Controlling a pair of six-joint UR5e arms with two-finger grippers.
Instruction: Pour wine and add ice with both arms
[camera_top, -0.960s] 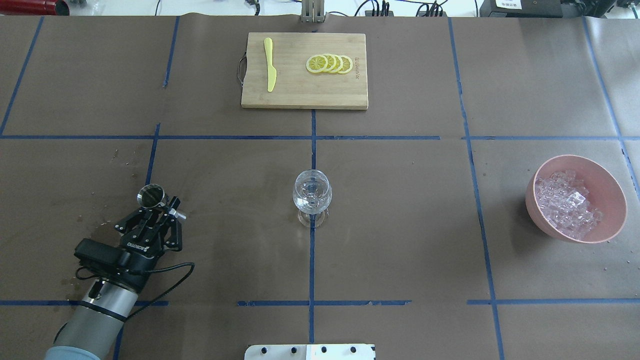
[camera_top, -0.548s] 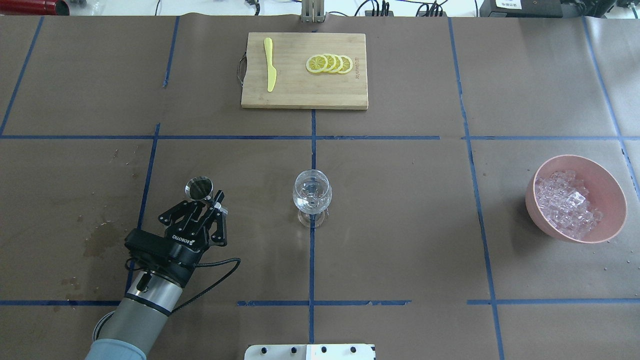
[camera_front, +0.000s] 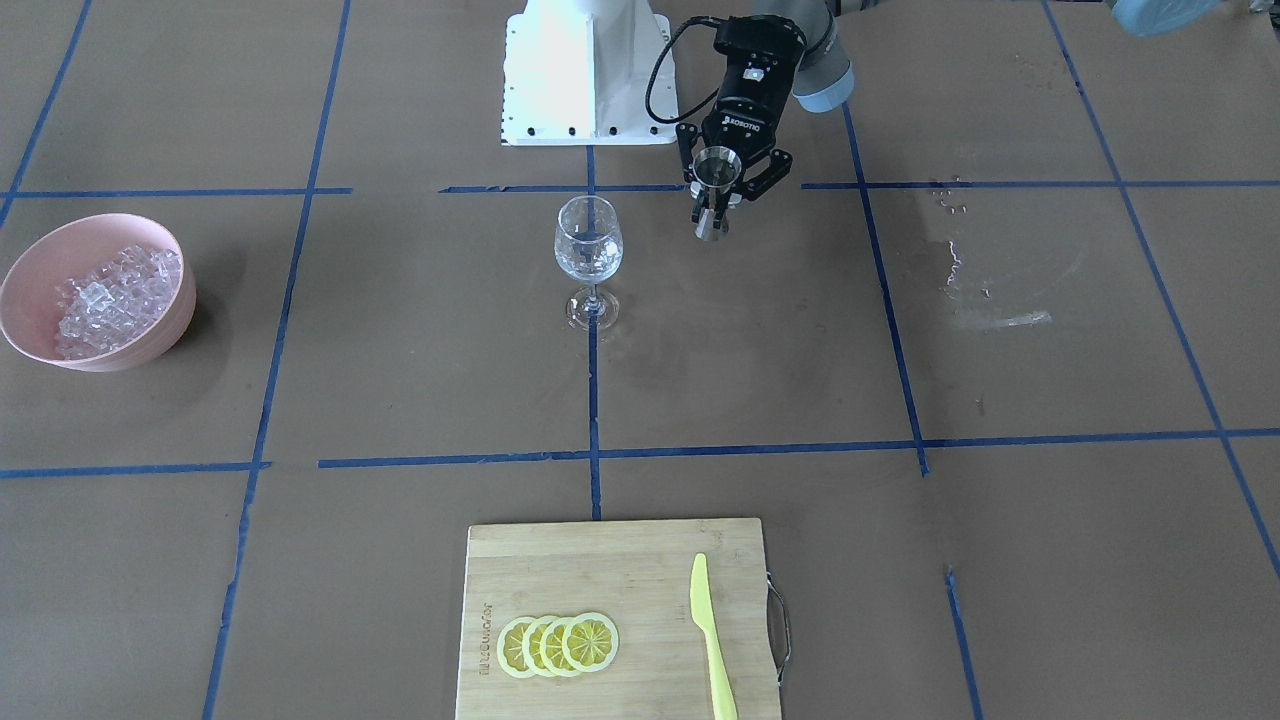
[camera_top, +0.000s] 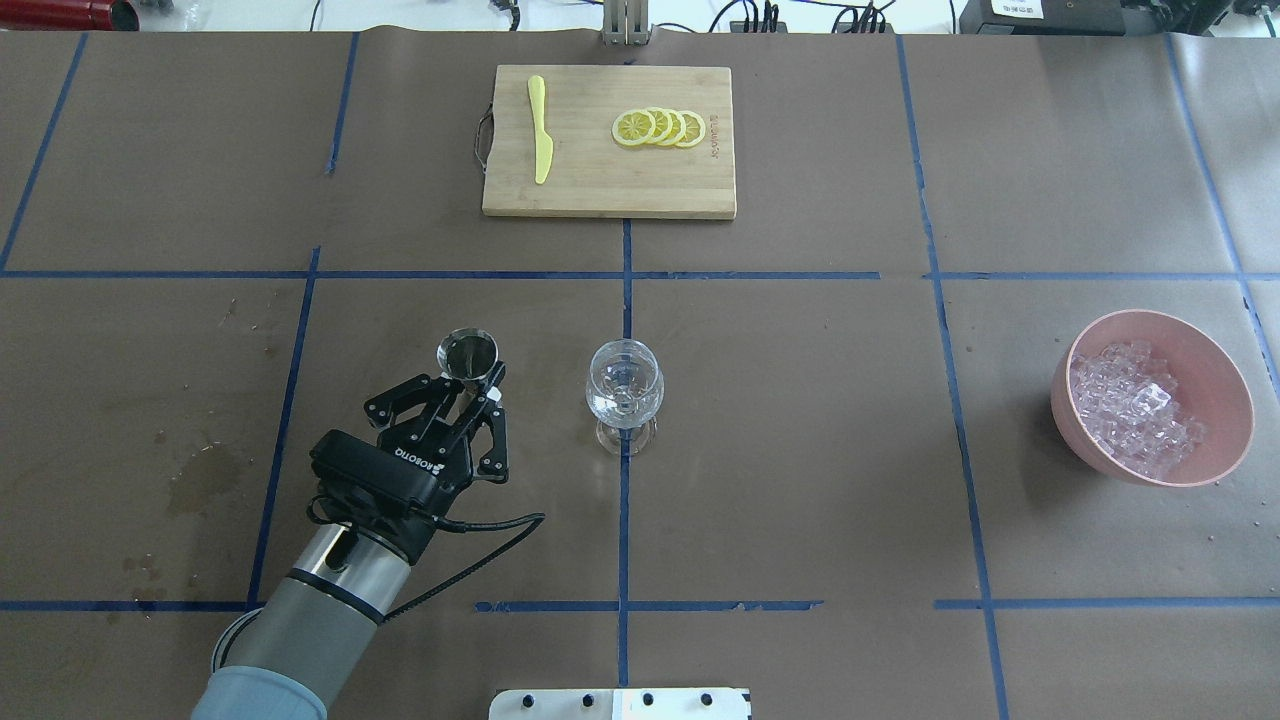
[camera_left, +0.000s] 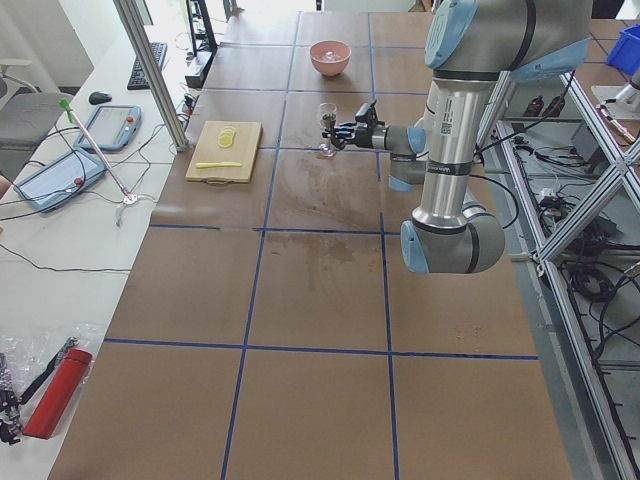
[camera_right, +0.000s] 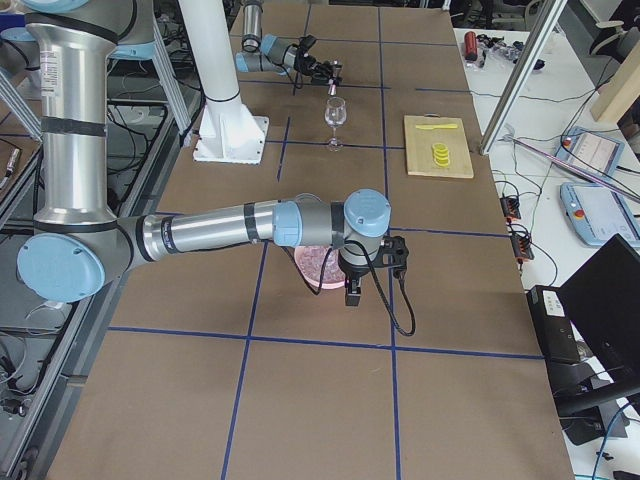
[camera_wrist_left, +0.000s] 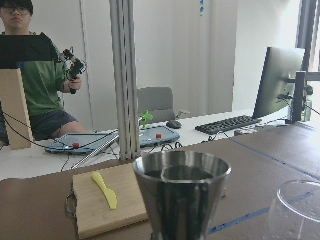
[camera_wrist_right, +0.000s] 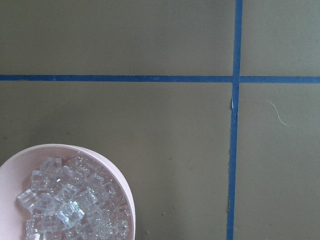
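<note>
My left gripper (camera_top: 478, 382) is shut on the waist of a steel jigger (camera_top: 467, 352) and holds it upright above the table, just left of the clear wine glass (camera_top: 624, 385). The left wrist view shows dark liquid in the jigger (camera_wrist_left: 181, 192), with the glass rim (camera_wrist_left: 300, 210) at lower right. The ice (camera_top: 1130, 405) fills a pink bowl (camera_top: 1225, 440) at the far right. The right gripper (camera_right: 352, 290) shows only in the exterior right view, hanging by the bowl (camera_right: 315, 265); it is open. The right wrist view shows the ice (camera_wrist_right: 70, 200) at lower left.
A bamboo cutting board (camera_top: 610, 190) at the table's far middle holds lemon slices (camera_top: 660, 128) and a yellow knife (camera_top: 540, 130). A wet stain (camera_top: 205, 475) marks the paper to the left. The white robot base (camera_top: 620, 703) sits at the near edge.
My left gripper has carried the jigger to the right, from the left part of the table to close beside the wine glass. The glass, the bowl and the board have not moved.
</note>
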